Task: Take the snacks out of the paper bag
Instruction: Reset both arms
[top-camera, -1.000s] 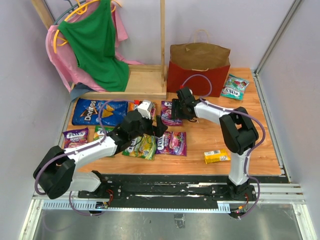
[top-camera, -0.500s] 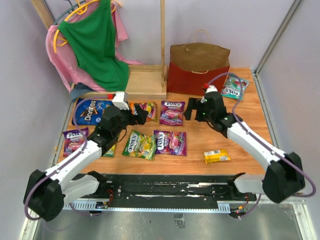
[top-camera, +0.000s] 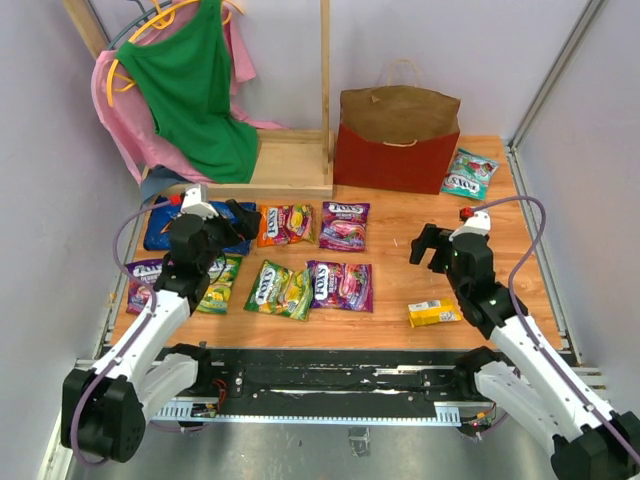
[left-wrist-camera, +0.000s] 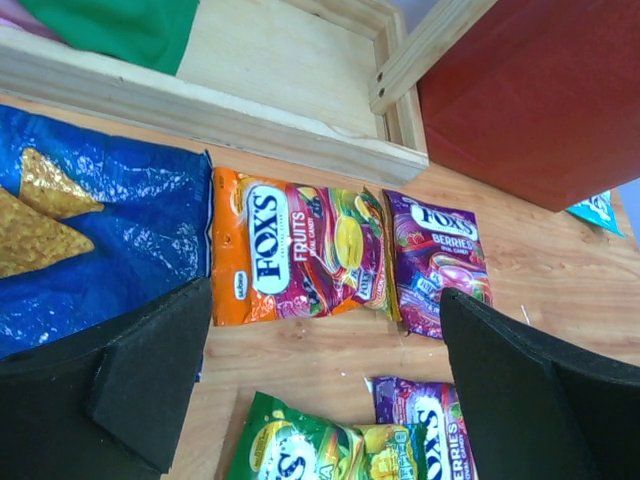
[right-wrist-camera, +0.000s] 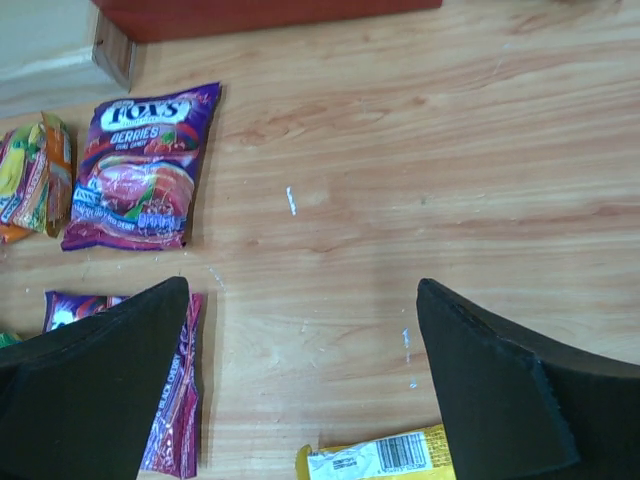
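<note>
Lying flat, glossy crinkled snacks (top-camera: 343, 224) cover the wood-grain table (top-camera: 392, 300).

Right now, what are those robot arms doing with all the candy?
They are moving above the table in front of the red paper bag at the back. Both the left gripper and right gripper are open and hold nothing. Candy packets, a blue chip bag and a yellow box lie flat on the table, a teal packet beside the bag. What is left inside cannot be seen.

White arms (top-camera: 150, 328), black joints (top-camera: 470, 262), lilac cables (top-camera: 520, 199).
</note>
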